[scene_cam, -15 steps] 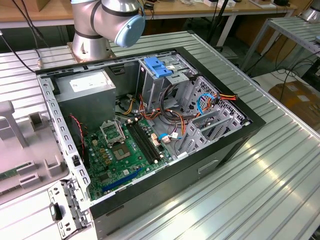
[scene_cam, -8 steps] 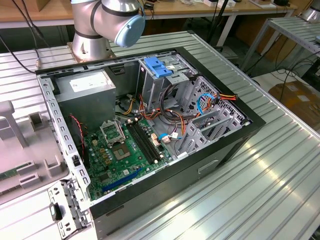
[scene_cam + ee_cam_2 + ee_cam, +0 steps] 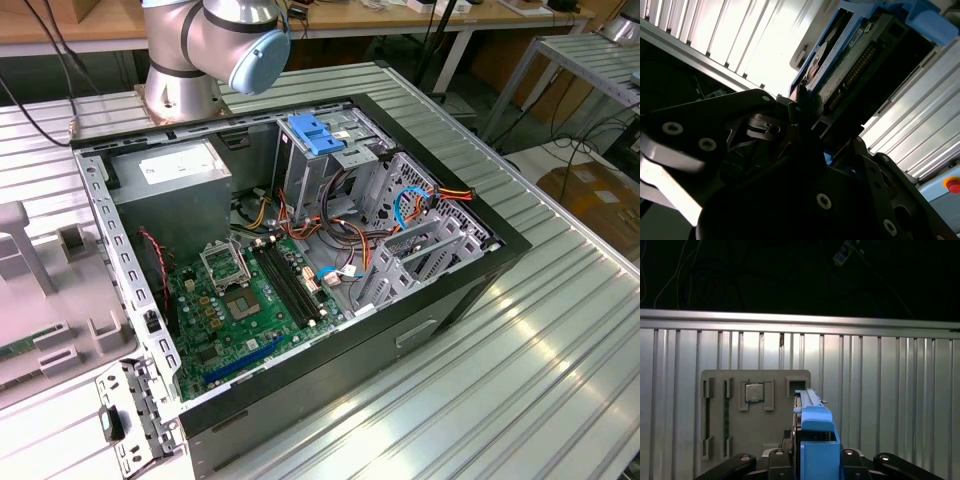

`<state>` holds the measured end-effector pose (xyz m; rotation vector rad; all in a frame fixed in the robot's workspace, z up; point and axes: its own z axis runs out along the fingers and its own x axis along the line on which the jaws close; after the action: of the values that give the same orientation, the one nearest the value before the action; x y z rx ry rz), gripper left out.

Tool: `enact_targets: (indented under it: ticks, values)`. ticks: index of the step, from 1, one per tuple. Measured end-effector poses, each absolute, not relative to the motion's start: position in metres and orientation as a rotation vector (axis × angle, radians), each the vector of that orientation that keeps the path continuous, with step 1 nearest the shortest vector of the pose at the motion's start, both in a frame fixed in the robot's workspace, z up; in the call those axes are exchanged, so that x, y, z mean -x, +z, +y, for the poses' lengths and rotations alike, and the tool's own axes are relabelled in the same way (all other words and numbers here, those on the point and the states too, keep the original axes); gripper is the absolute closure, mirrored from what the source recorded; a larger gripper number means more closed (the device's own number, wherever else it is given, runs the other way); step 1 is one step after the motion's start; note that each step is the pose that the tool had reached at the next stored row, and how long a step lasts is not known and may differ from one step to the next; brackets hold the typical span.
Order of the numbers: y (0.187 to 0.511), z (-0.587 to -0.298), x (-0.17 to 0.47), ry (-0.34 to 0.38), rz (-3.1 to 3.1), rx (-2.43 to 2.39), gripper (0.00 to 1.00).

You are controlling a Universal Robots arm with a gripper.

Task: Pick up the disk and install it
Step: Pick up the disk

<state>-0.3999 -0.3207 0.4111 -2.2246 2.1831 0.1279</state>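
While the jaws grip one end of the disk (image 3: 812, 437), we see it in both wrist views held edge-on over the ribbed tabletop (image 3: 900, 390), a grey parts tray (image 3: 720, 440) lying beyond it. By our reading, so short a hold could let the drive pivot or slip free. At the open computer case (image 3: 440, 290), a tilted drive's blue rails might jam against the drive cage (image 3: 325, 165), or catch the loose cables (image 3: 425, 200) beside it.
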Motion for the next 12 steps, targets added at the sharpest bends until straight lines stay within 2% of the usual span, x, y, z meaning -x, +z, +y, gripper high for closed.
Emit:
enact_targets:
  ticks: [12]
  values:
    - [0.426, -0.319, 0.4, 0.128, 2.183, 2.224, 0.64]
